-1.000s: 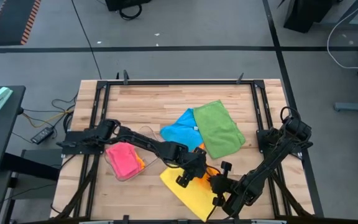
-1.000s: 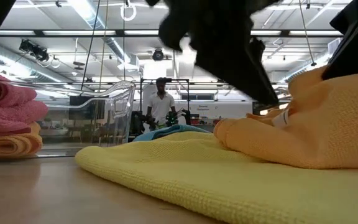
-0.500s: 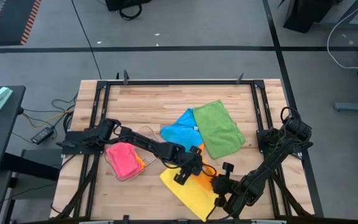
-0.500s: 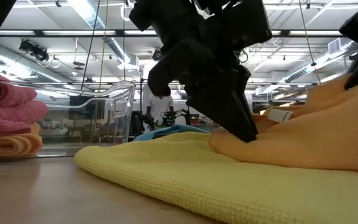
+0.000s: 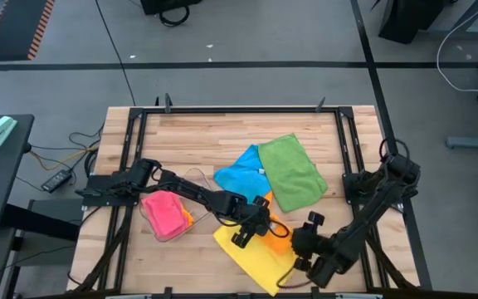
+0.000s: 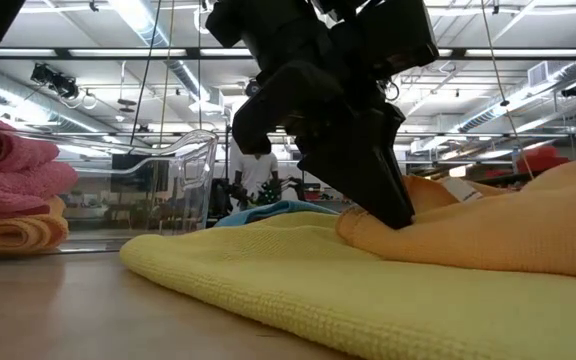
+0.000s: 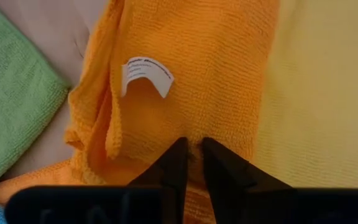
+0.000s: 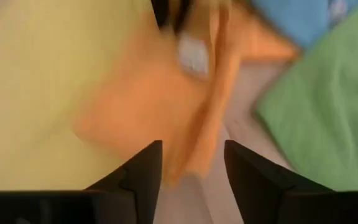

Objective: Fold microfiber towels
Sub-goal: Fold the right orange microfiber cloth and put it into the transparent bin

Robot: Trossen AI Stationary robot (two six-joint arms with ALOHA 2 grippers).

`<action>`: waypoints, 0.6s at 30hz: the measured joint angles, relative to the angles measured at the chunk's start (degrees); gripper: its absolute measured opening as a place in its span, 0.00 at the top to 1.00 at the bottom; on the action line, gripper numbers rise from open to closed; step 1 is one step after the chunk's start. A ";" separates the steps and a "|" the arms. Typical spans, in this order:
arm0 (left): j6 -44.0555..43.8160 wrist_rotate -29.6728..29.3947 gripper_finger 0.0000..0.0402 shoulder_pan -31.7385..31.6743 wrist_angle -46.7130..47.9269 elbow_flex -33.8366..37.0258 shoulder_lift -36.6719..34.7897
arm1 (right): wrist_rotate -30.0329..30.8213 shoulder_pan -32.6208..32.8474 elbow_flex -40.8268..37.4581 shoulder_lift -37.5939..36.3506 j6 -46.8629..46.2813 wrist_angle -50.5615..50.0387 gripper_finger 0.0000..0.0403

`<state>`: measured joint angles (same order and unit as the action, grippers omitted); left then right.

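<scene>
Crumpled orange towel [image 5: 274, 235] atop yellow towel [image 5: 243, 257]

On the tabletop [image 5: 206, 137], a tray [image 5: 192, 177] sat toward the left with stacked towels [image 5: 164, 213] inside it. Near the front edge, right of the tray, lay the front towel [image 5: 243, 259], and the upper towel [image 5: 275, 238] rested on its rear part. The left hand [image 5: 248, 235] was down on the upper towel's left end, nipping it; the right hand [image 5: 304, 243] stood just right of that towel. Behind them, mid-table, the rear-left towel [image 5: 239, 173] and the rear-right towel [image 5: 294, 173] lay side by side, touching
</scene>
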<state>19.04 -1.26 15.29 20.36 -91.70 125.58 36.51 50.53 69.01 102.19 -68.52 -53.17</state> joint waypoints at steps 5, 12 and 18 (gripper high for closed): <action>-0.43 0.02 0.84 -0.02 -0.20 0.00 0.00 | 16.00 2.47 -1.10 -0.12 4.30 10.07 0.54; -0.79 0.02 0.86 -0.07 -0.67 0.00 0.00 | 19.84 1.10 -12.67 2.18 10.21 34.59 0.54; -0.89 0.07 0.84 -0.13 -0.68 -0.02 -1.36 | 19.43 0.30 -23.07 2.24 14.96 54.98 0.54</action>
<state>18.15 -1.19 15.16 19.68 -91.72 124.22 55.94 50.83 45.94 104.44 -53.55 1.80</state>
